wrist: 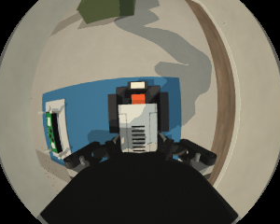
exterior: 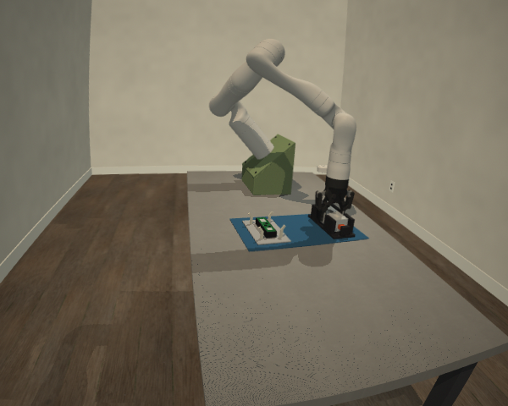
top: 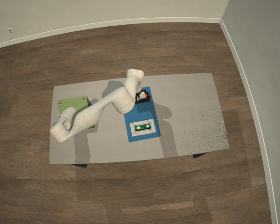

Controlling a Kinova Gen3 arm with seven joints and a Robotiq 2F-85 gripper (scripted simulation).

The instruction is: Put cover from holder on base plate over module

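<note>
Cover (wrist: pixel 139 126): boxy, white, sitting in its black holder (wrist: pixel 165 112) on the blue mat (wrist: pixel 84 112); long axis pointing along the wrist view's vertical.
Pincer (exterior: pixel 333 205): standing partly open, fingers straddling the cover; a grip cannot be told.
Module (top: pixel 142 126): green, lying on the white base plate (top: pixel 152 131).

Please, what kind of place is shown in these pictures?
Probably a bare test room set up as a small assembly station. A robot arm stands on a green pedestal on a grey table, its claw over a cover in its holder. The room has a wood floor and plain walls.
</note>
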